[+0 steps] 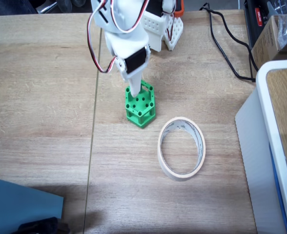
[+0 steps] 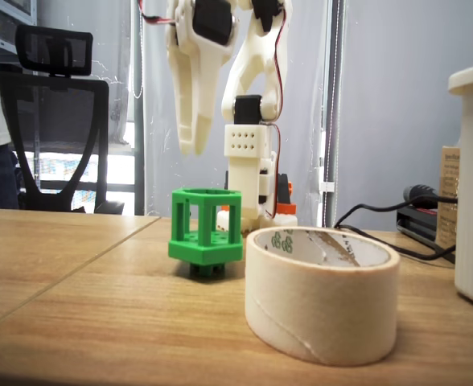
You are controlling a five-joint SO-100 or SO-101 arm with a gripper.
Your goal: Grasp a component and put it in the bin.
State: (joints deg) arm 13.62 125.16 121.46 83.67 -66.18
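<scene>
We see the component (image 1: 140, 106) standing upright on the wooden table (image 1: 41, 87), green and cage-like, with round holes in its top face. In a fixed view from above it sits near the middle of the table, and the bin (image 1: 181, 147), a cream tape ring lying flat, is at about its 4 o'clock, near but not touching. In a fixed view at table height the component (image 2: 206, 231) stands just behind and to the left of the bin (image 2: 322, 293), with a narrow strip of table between them.

The gripper (image 1: 135, 89) hangs over the component; from above its white tip overlaps the block's far left corner, at roughly 11 o'clock on the block. In the low view the gripper (image 2: 190, 147) is clearly above the component, with air between tip and block. We cannot tell whether the jaws are apart or together; nothing is held in them.

At 3 o'clock from the bin a white box (image 1: 268, 146) stands at the table's edge, and a black cable (image 1: 226, 53) runs at 1 o'clock
</scene>
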